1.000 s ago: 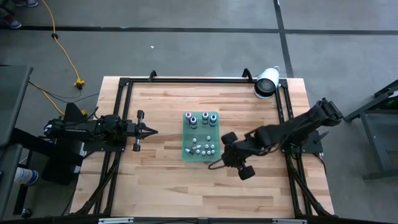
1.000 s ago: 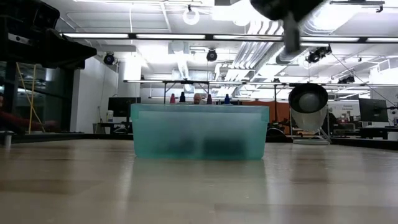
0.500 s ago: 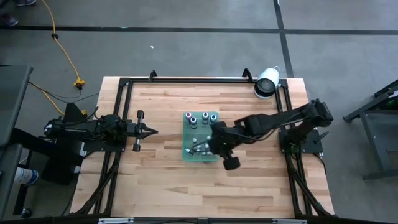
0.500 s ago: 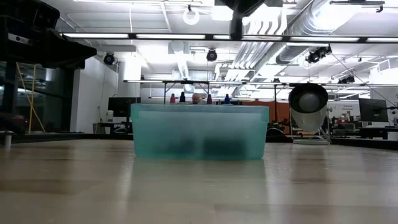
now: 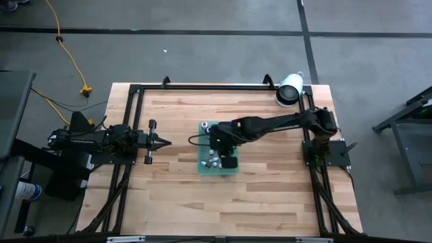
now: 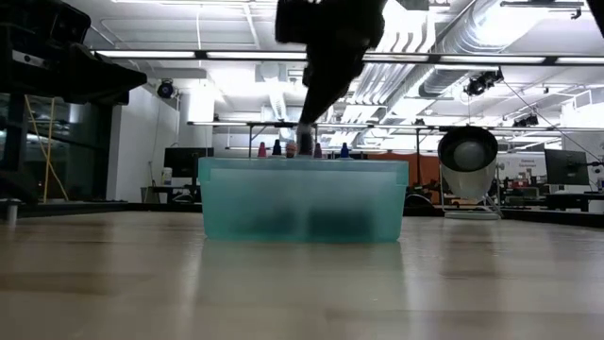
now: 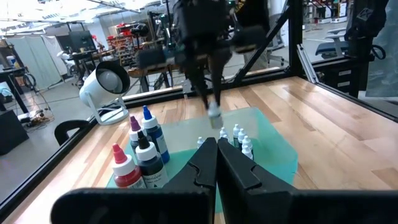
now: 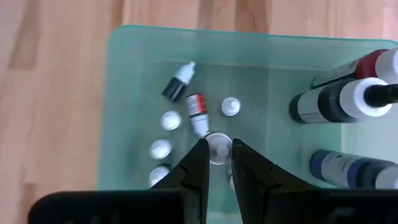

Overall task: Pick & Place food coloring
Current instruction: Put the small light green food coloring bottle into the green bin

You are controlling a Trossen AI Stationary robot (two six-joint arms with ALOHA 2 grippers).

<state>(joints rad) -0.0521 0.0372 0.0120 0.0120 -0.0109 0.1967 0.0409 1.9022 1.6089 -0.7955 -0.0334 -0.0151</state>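
A translucent green tray [image 5: 202, 165] [image 6: 302, 200] [image 8: 118, 93] stands mid-table. In it are tall food coloring bottles with red, black, blue and pink tops [image 7: 146, 152] [image 8: 329, 102], and several tiny whitish ones [image 8: 171, 119], two of them lying down. Reaching in from the table's right, my right gripper [image 8: 217, 158] [image 5: 214, 140] hangs over the tray, shut on one tiny whitish bottle [image 7: 213, 114]. At the table's left my left gripper [image 5: 165, 141] [image 7: 216, 152] is shut on nothing and points level at the tray. My right gripper pinches the tiny bottle near its top [image 8: 217, 148] between its two fingertips [image 7: 208, 93]. The fingers slant down from the table's right side. The bottle hangs upright below them, over the tray and clear of its floor.
A large white cylinder [image 5: 290, 89] [image 6: 467, 151] lies at the table's far right corner. A black frame [image 5: 135, 91] runs round the tabletop. Bare wood lies near, left and right of the tray.
My right gripper has swung from the tray's right side toward the table's left edge and sunk a little. It now hangs over the tray.
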